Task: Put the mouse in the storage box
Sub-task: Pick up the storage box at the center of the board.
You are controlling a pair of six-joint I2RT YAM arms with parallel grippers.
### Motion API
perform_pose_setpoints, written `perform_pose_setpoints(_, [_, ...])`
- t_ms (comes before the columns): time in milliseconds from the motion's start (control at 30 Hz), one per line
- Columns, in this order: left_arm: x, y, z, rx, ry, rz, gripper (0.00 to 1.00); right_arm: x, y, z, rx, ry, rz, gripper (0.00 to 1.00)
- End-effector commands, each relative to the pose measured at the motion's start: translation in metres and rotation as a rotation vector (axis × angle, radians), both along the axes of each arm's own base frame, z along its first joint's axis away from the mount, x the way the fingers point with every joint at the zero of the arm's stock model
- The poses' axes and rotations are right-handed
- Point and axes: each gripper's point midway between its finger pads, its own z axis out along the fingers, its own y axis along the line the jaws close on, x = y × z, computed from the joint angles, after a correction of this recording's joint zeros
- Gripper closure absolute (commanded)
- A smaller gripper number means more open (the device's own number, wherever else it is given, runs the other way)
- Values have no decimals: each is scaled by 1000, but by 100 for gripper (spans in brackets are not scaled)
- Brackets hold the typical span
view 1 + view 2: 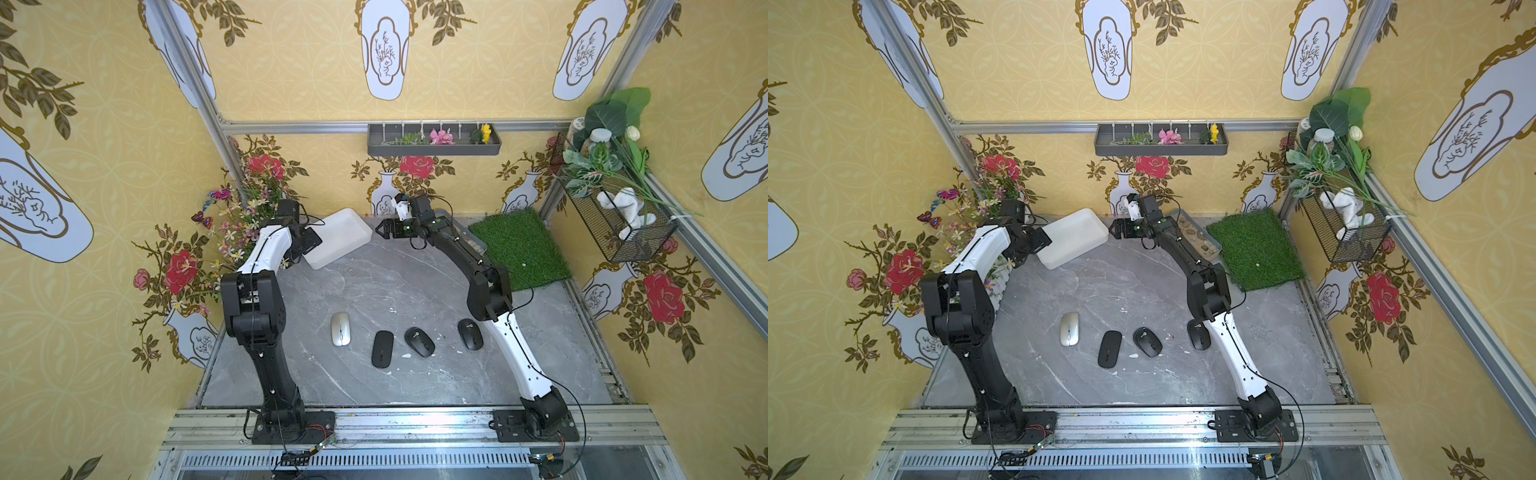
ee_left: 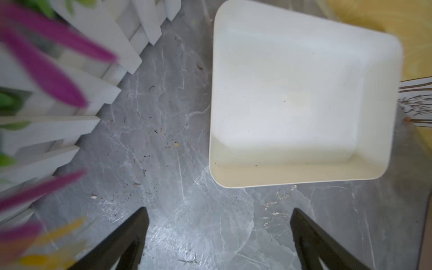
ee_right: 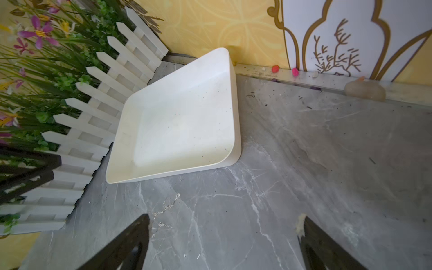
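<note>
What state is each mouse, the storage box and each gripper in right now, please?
storage box: upright, empty, on the table.
silver mouse: on the table, outside the box.
black mice: all three on the table, outside the box.
left gripper: open, empty.
right gripper: open, empty.

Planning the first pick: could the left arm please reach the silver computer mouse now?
Probably yes: the silver computer mouse lies uncovered beside that arm; the left pincer is open, empty.
</note>
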Motion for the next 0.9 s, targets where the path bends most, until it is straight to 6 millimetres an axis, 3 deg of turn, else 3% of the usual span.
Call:
perform_pose_setpoints(0, [-5,0,-32,-31,96,11,4,5,26,16,108,-38,-27,3])
perform_pose_setpoints(167, [18,4,-47,-17,78,-1,10,7,25,12,89,-39,-79,2])
perform_pose_setpoints(433, [49,20,-75,25,148,3,35,4,11,55,69,-125,-112,3])
perform_pose_setpoints(700, [60,29,-89,39,161,-6,87,15,-18,83,88,-143,-170,3])
perform_pose_setpoints(867, [61,26,-83,42,148,-33,100,13,-36,85,63,-131,-186,3])
